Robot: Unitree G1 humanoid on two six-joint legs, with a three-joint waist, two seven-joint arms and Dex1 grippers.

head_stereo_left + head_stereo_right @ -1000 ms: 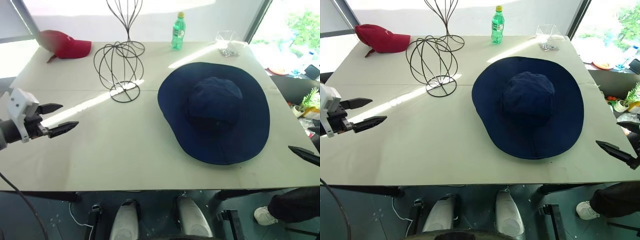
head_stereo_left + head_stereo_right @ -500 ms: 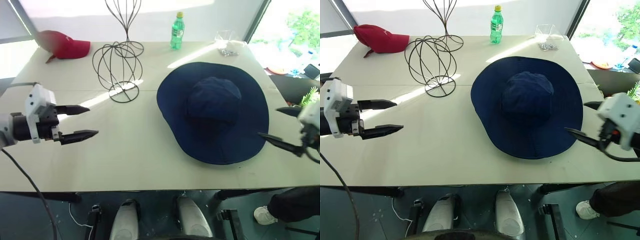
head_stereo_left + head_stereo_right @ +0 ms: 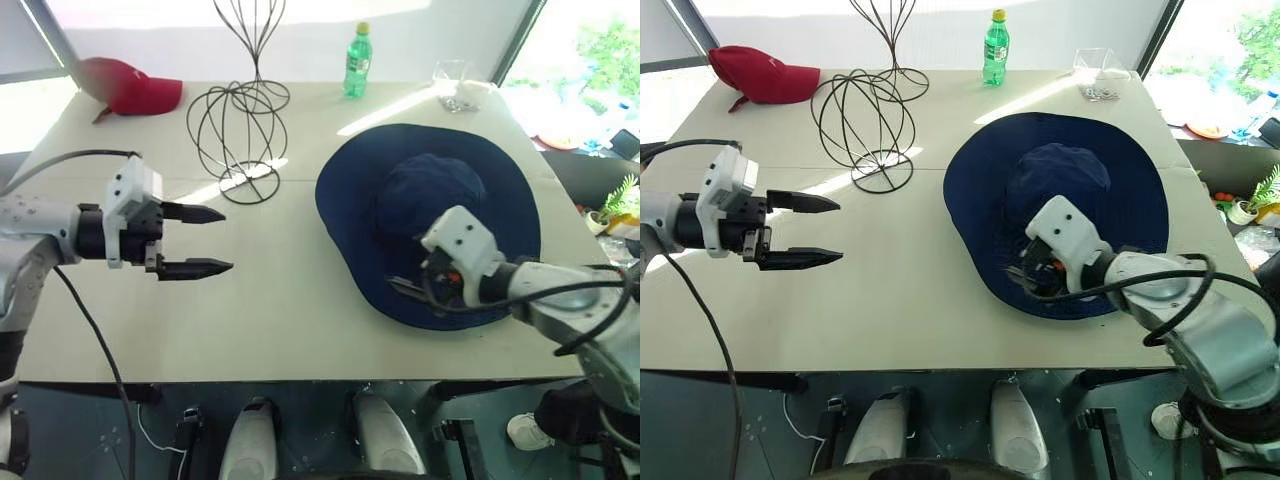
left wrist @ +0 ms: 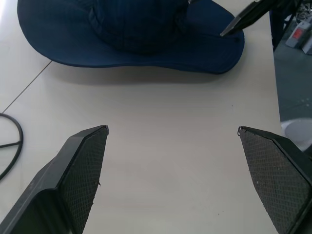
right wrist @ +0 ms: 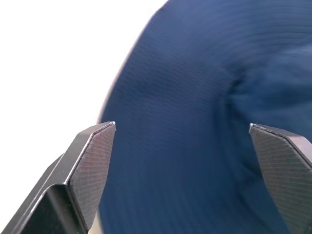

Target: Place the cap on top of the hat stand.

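The cap, a wide-brimmed navy sun hat, lies flat on the right half of the table. The hat stand, a globe of black wire loops, stands upright at the back left. My right gripper hovers low over the cap's near-left brim, open, and the wrist view shows blue fabric between its spread fingers. My left gripper is open above bare table in front of the hat stand, pointing right towards the cap, which lies ahead of it with tabletop in between.
A red baseball cap lies at the back left corner. A taller tulip-shaped wire stand rises behind the globe. A green bottle and a glass container stand along the back edge. Bare table spans the front.
My right gripper has swung left from the table's right edge to over the cap's near brim. My left gripper has moved right, towards the table's middle, and turned to face the cap.
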